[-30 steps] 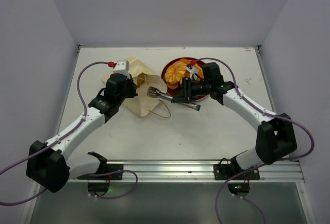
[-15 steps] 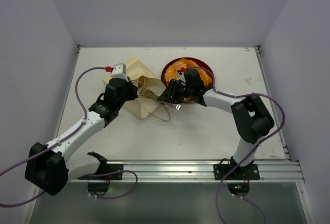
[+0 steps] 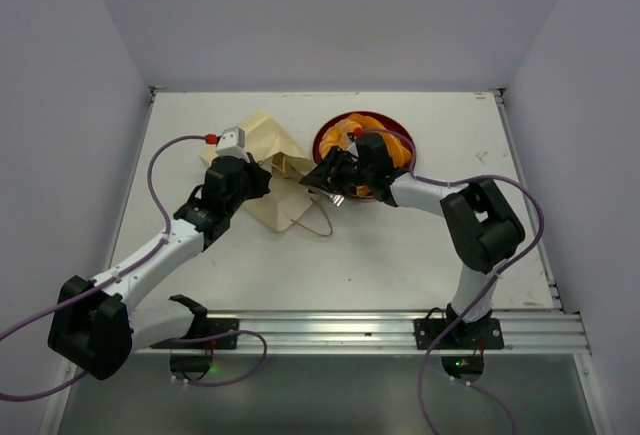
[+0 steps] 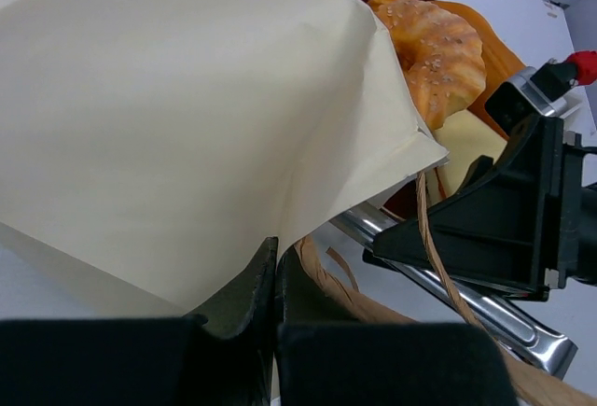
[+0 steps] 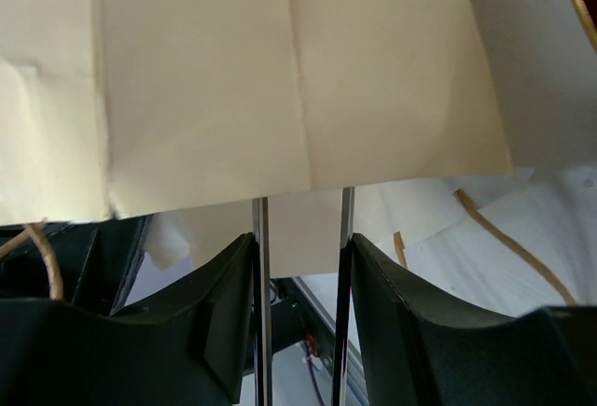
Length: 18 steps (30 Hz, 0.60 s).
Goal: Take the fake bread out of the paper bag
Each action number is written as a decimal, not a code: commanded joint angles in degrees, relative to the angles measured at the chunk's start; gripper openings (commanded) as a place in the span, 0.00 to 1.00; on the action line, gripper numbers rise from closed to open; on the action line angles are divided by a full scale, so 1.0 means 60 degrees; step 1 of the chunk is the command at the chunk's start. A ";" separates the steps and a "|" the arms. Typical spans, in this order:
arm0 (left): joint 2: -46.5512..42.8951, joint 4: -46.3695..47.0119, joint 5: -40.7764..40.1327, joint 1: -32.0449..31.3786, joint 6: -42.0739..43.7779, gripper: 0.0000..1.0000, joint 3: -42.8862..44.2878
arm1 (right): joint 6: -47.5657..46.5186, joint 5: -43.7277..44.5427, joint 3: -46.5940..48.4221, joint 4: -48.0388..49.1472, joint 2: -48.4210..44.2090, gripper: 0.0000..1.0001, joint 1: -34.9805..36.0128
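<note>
The cream paper bag [image 3: 268, 160] lies on its side, its mouth towards the red plate [image 3: 366, 115]. My left gripper [image 3: 258, 181] is shut on the bag's edge; in the left wrist view the jaws [image 4: 274, 259] pinch the paper [image 4: 187, 117]. My right gripper [image 3: 315, 183] stands open at the bag's mouth. In the right wrist view the thin arms of its metal tongs [image 5: 300, 205] reach under the bag's upper wall [image 5: 280, 79], with nothing between them. Fake bread lies on the plate: a ridged orange bun [image 4: 438, 51] and a pale yellow slice [image 4: 471, 140]. The bag's inside is hidden.
A brown cord handle [image 3: 312, 223] loops onto the table in front of the bag and also shows as a cord [image 4: 431, 238] across the right gripper's black body [image 4: 504, 210]. White walls enclose the table on three sides.
My right gripper has moved left from the plate to the bag's mouth and its jaws have widened. The left gripper keeps its hold on the bag's edge.
</note>
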 commanded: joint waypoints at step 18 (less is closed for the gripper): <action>-0.0222 0.0889 0.0862 0.0044 -0.0509 0.00 -0.0270 | 0.0979 0.0901 0.0197 0.0667 0.0401 0.47 0.0088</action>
